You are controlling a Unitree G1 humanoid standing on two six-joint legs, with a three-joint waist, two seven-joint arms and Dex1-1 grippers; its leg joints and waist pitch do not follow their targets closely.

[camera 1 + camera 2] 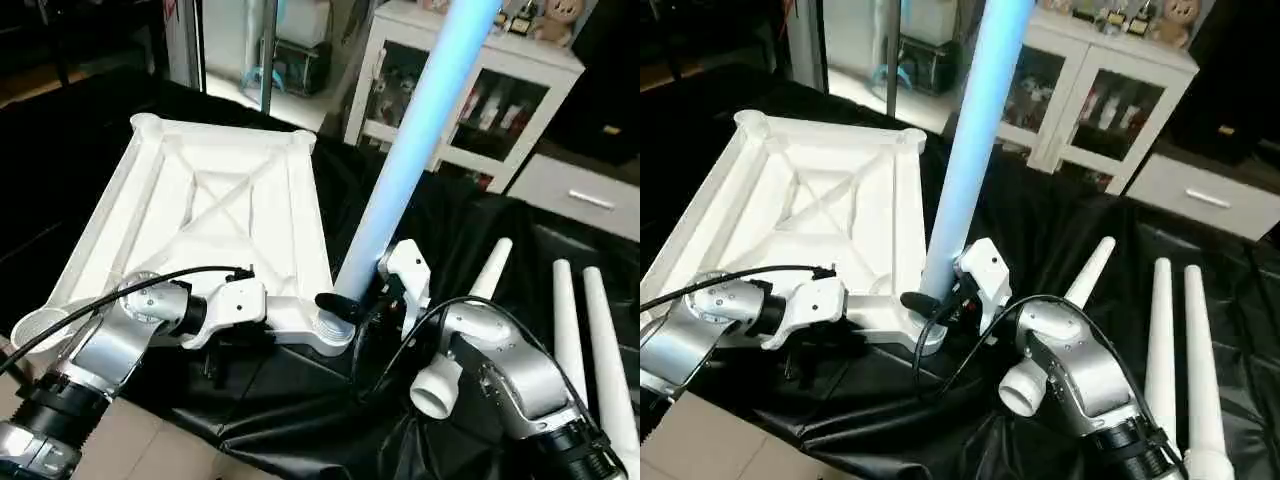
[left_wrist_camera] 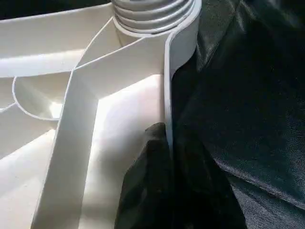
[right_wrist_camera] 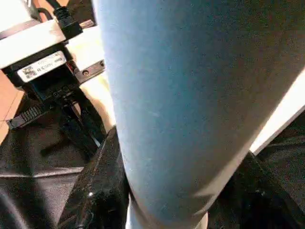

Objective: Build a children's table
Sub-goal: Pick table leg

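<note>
From the left eye, the white table top (image 1: 215, 215) lies upside down on a counter draped in black cloth (image 1: 300, 420), ribs facing up. One leg (image 1: 420, 150) stands steeply in the near corner socket (image 1: 330, 328), on the robot's right side of the top, its long axis rising and leaning away toward the white cabinet (image 1: 470, 90). The right tool (image 1: 362, 297) is closed around the bottom of that leg, just above the socket, so the right arm is plainly the one to turn or press it home. The left tool (image 1: 222, 345) sits at the top's near edge, just beside the same socket.

From the right eye, three more legs (image 1: 1160, 340) lie loose on the cloth to the right, roughly side by side and pointing away from the robot. That makes four legs in all: one in a socket and three waiting. Four corner sockets are in view (only the near right one is filled).

The left wrist picture shows a black finger (image 2: 157, 186) pressed against the thin rim of the top (image 2: 167, 86), apparently pinching it from both sides, though the second finger is hard to make out. The threaded base of the leg (image 2: 147, 12) sits in the socket just beyond.

The right wrist picture has the leg (image 3: 190, 95) running between dark fingers (image 3: 102, 186) that hug it on either side.
</note>
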